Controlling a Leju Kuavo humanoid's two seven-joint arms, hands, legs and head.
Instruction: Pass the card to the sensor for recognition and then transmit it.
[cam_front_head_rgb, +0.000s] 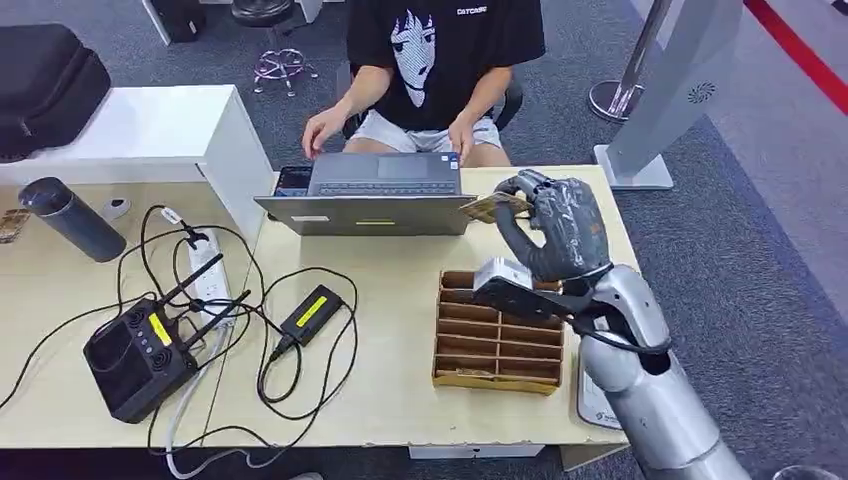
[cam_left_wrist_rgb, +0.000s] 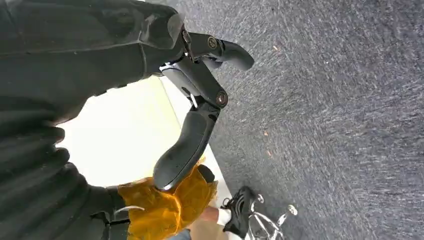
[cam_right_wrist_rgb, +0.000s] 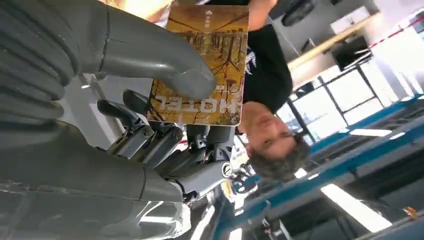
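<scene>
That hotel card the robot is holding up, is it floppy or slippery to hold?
Probably stiff: the card stays flat though the right hand pinches it only near one end. Its printed face looks smooth, so it may slide under the thumb. It looks thin, so likely light.

Bench (cam_front_head_rgb: 400, 300): pale wood-look top, smooth, matt. Card (cam_right_wrist_rgb: 205, 60): glossy printed face, yellow-brown forest picture. Right robot hand (cam_front_head_rgb: 560, 235): dark grey, slightly shiny plastic-like shells; arm in brushed silver metal. Slotted tray (cam_front_head_rgb: 497, 335) at the hand's 7 o'clock: brown cardboard, matt. Laptop (cam_front_head_rgb: 370, 195): grey matt casing. Floor (cam_front_head_rgb: 760, 230): rough grey carpet.
</scene>
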